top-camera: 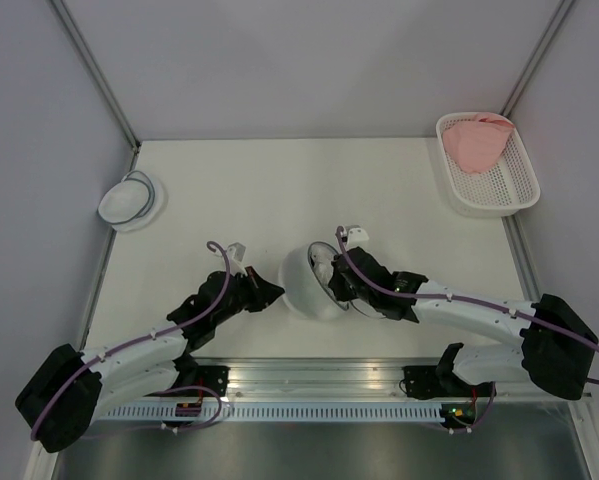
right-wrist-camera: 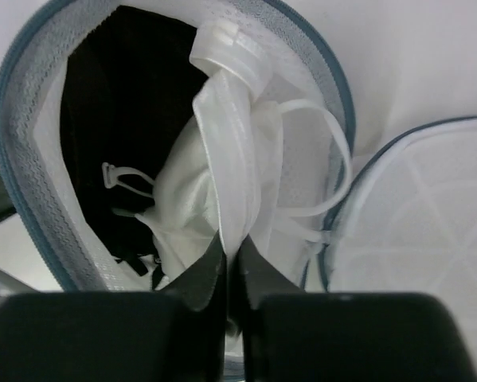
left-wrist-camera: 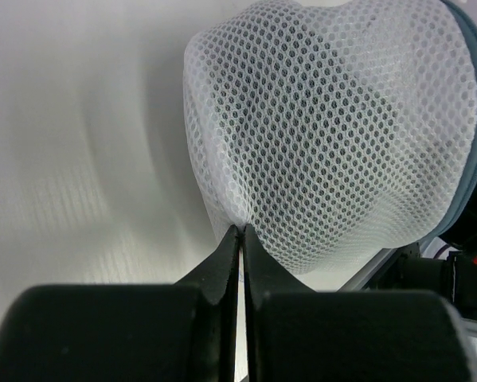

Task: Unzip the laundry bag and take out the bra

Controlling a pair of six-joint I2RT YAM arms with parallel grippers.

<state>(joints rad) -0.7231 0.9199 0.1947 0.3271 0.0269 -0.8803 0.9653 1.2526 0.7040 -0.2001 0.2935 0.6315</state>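
The white mesh laundry bag (top-camera: 307, 285) lies on its side at the table's middle, its grey-blue zipper rim (right-wrist-camera: 23, 119) open toward the right arm. Its flat disc lid (right-wrist-camera: 425, 215) hangs open at the right. My left gripper (top-camera: 273, 292) is shut on a pinch of the bag's mesh (left-wrist-camera: 318, 135) at its left side. My right gripper (right-wrist-camera: 232, 251) is at the bag's mouth, shut on a fold of the white bra (right-wrist-camera: 230, 159). The bra's straps and a clasp show inside the bag, over a black cloth item.
A smaller white dome with a pale bluish rim (top-camera: 129, 200) sits at the far left edge. A white basket (top-camera: 499, 185) with a pink garment (top-camera: 476, 142) stands at the back right corner. Grey walls enclose the table.
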